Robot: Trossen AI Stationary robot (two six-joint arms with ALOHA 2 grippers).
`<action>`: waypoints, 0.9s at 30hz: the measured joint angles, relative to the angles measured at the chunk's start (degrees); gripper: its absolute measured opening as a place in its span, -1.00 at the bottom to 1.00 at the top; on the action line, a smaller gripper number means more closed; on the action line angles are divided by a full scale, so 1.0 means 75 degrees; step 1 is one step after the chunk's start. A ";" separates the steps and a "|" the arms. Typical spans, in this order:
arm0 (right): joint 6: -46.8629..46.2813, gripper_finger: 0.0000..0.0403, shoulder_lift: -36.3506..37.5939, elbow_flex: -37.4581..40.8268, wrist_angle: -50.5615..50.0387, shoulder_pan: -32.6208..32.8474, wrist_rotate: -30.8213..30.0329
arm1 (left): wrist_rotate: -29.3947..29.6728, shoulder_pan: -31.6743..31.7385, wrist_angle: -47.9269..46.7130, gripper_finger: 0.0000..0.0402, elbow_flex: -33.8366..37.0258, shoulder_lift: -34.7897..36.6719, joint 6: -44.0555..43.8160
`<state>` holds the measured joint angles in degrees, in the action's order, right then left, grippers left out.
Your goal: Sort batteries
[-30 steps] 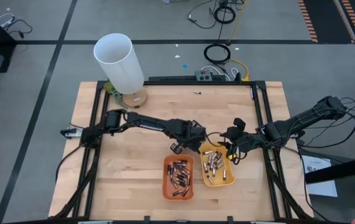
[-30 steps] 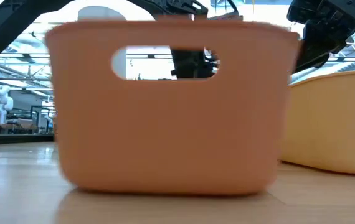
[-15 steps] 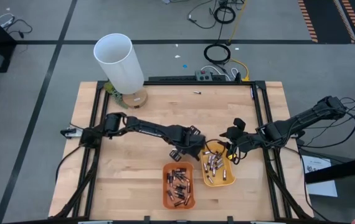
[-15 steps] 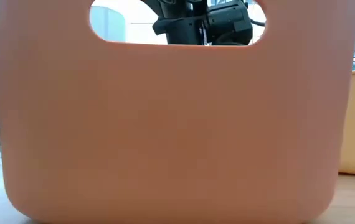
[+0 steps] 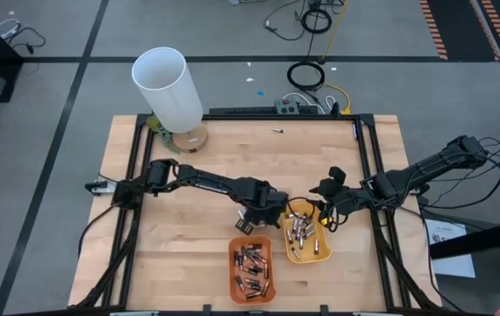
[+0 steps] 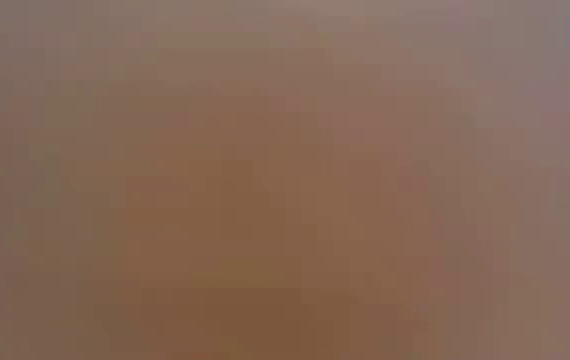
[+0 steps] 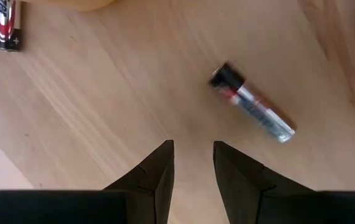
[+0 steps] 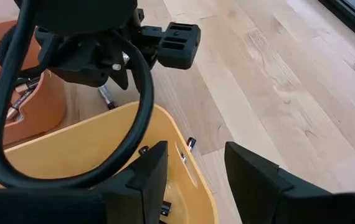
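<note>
High view: pale wooden tabletop (image 5: 197, 167) fills the middle of the frame; tall white plastic tube (image 5: 167, 88) at upper left
Left claw (image 5: 259, 217): centre of the frame, between the two trays; in the left wrist view its dark fingers (image 7: 159, 171) stand slightly apart, clamped on nothing, low over bare wood
Loose silvery battery with a black end (image 7: 252, 103): lies on the wood just beyond those fingertips, untouched; a second cell (image 7: 7, 25) at that frame's upper left
Right claw (image 5: 327, 213): right of centre, over the yellow plastic tray (image 5: 309, 255); fingers (image 8: 146, 171) apart, empty
Sorted batteries (image 5: 252, 268): in the orange plastic tray (image 5: 233, 268), lower centre; others (image 5: 303, 230) in the yellow tray
Low view: filled by a blurred orange-brown surface; nothing readable
</note>
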<state>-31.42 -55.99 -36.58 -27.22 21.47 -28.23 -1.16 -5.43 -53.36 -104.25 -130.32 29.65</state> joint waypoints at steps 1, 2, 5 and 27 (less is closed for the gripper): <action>0.0003 -0.25 0.0000 0.0000 0.0000 0.0000 0.0000 | -0.0053 0.0000 0.0003 -0.39 0.0000 0.0000 -0.0069; 0.0006 -0.25 0.0000 0.0000 0.0000 0.0003 0.0000 | -0.0131 -0.0001 0.0011 -0.39 -0.0003 -0.0018 -0.0110; 0.0015 -0.25 0.0000 0.0000 -0.0004 0.0000 0.0000 | -0.0329 -0.0012 -0.0033 -0.39 -0.0006 -0.0052 -0.0174; 0.0047 -0.25 -0.0122 0.0000 -0.0029 0.0003 -0.0022 | 0.1413 -0.0147 0.0282 -0.39 0.2986 0.2341 -0.0513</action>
<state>-31.07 -56.90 -36.58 -27.44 21.50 -28.39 9.43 -6.53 -51.25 -81.85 -112.76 25.80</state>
